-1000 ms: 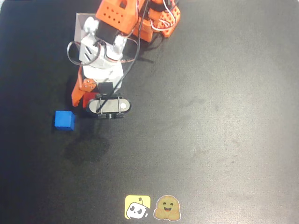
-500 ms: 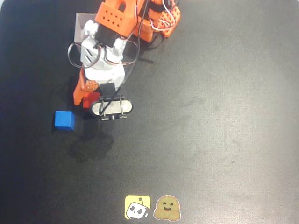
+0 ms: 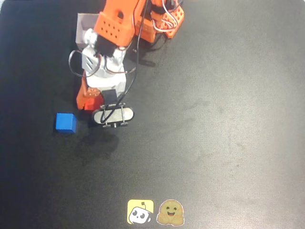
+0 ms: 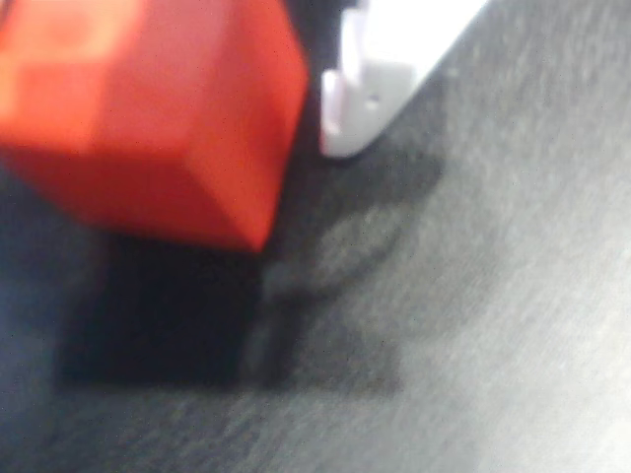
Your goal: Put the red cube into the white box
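Note:
The red cube sits between the fingers of my gripper, which is part open, left of centre in the overhead view. In the wrist view the red cube looms large at the top left with a white finger beside it. A dark shadow lies on the mat below it. The white box stands at the top left, partly hidden behind the arm.
A blue cube lies on the black mat just left of and below the gripper. Two stickers lie at the bottom edge. The arm's orange base stands at the top, right of the box.
The arm's upper links have drawn slightly toward the top of the picture and the wrist has shifted a little. The red cube stays in place. The blue cube has not moved.

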`<action>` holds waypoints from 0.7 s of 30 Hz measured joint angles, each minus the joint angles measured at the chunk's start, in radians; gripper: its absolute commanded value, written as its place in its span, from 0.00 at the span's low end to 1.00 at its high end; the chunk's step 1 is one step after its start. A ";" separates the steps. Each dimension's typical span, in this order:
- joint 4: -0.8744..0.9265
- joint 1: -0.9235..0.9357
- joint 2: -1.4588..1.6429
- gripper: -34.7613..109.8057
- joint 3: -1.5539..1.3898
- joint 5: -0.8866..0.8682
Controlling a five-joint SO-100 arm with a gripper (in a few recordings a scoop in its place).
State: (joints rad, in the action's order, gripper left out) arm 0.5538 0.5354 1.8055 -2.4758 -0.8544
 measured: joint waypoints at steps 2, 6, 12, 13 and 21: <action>-0.006 0.009 -0.003 0.36 0.002 0.000; -0.002 0.025 0.003 0.29 0.002 0.006; 0.021 0.048 0.011 0.24 0.002 0.006; 0.021 0.048 0.011 0.24 0.002 0.006; 0.143 0.054 0.104 0.24 0.028 -0.014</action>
State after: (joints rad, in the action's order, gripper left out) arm 0.6964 0.5890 1.9098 -2.4482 -0.8682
